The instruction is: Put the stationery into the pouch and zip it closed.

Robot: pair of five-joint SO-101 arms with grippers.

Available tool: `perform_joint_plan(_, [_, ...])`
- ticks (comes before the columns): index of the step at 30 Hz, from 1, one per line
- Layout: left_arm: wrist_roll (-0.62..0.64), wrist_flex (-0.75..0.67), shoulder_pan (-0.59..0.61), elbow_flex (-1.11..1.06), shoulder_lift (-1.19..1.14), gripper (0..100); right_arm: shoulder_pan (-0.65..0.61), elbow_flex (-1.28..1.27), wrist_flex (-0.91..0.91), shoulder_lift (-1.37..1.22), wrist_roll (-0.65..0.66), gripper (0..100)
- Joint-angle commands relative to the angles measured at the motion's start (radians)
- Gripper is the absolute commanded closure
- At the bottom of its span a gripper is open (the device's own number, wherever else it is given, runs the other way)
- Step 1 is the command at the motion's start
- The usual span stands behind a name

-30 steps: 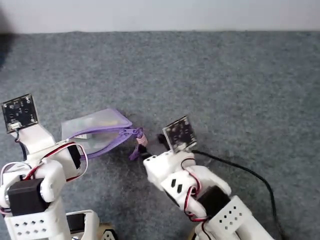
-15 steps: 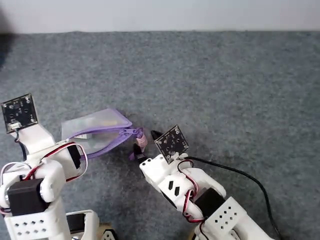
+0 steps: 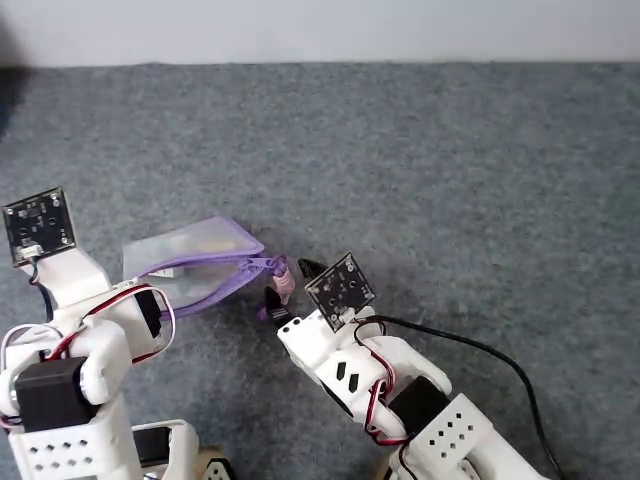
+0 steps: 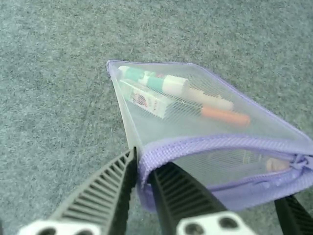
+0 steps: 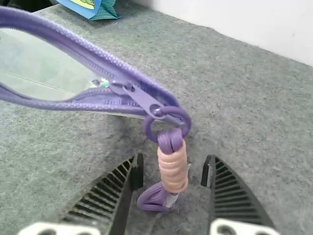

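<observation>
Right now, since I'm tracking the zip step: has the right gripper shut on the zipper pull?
No, the right gripper is open, with one finger on each side of the pull and a gap between.

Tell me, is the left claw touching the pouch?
Touching. The left wrist view shows the left gripper shut on the pouch, pinching its purple end seam from both sides with no gap.

pouch (image 4: 220, 144): one
zip pull (image 5: 172, 164): one
stationery clearly seen inside: three, namely marker (image 4: 156, 82), pen (image 4: 225, 116), small box (image 4: 144, 99)
grippers: two, left gripper (image 4: 143, 169) and right gripper (image 5: 173, 167)
</observation>
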State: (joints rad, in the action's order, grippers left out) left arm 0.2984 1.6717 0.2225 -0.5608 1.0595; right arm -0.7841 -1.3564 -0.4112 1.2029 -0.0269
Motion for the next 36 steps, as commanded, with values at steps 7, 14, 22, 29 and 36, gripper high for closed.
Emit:
perform_joint_plan(7, [0.011,-0.011,0.008,0.004,0.011,99,0.010,0.008,0.022,-0.028,0.078,80.1])
perform_joint_plan(14, [0.011,-0.011,0.008,0.004,0.011,99,-0.007,0.028,0.154,-0.188,0.103,80.1])
perform_joint_plan(22, [0.011,-0.011,0.008,0.002,0.011,99,-0.001,0.048,0.130,-0.160,0.106,90.2])
perform_joint_plan(29, [0.011,-0.011,0.008,0.001,0.011,99,0.001,0.048,0.130,-0.114,0.137,91.6])
perform_joint_plan(36, [0.011,-0.011,0.008,0.001,0.011,99,0.001,0.049,0.139,-0.114,0.161,83.4])
